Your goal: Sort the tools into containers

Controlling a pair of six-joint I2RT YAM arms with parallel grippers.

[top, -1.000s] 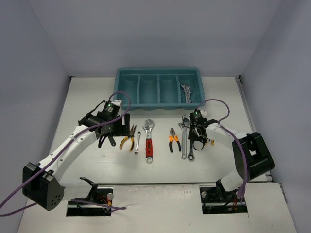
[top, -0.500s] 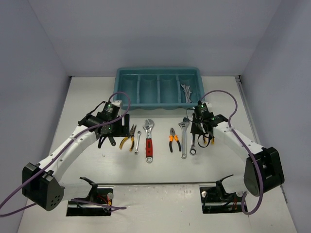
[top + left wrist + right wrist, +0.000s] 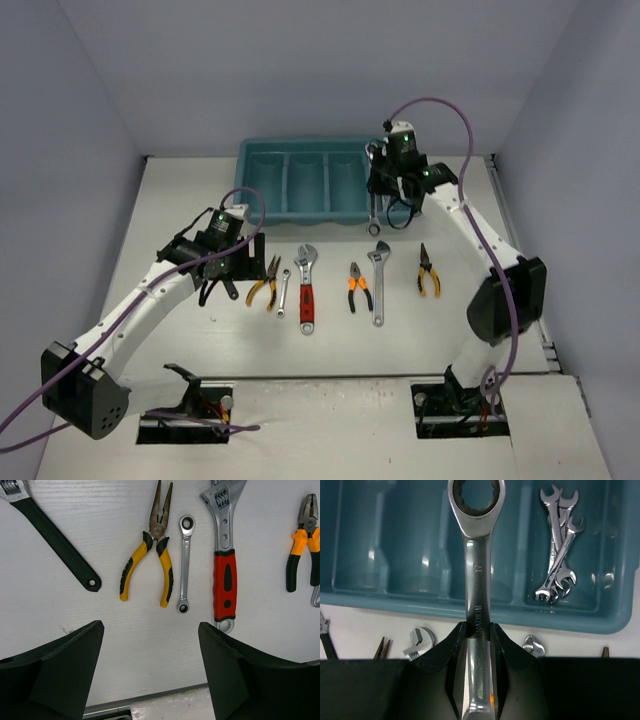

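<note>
**Tools: one spanner aloft at the tray, others on the table**

Long silver ring spanner (image 3: 475, 575) was clamped by its shank in the right gripper (image 3: 476, 630) and held above the near wall of the teal-blue plastic tray (image 3: 320, 143), ring end out over the compartments. Small silver spanners (image 3: 557, 575) lay bundled in the rightmost compartment.

Left gripper (image 3: 150, 630) hovered with fingers wide apart, holding nothing, over the white table (image 3: 150, 670). Below it lay a black adjustable wrench (image 3: 57, 540), yellow-handled long-nose pliers (image 3: 154, 532), a short silver ratchet spanner (image 3: 185, 565), a red-handled adjustable wrench (image 3: 225, 580) and orange-handled pliers (image 3: 300, 545), side by side, apart.
</note>
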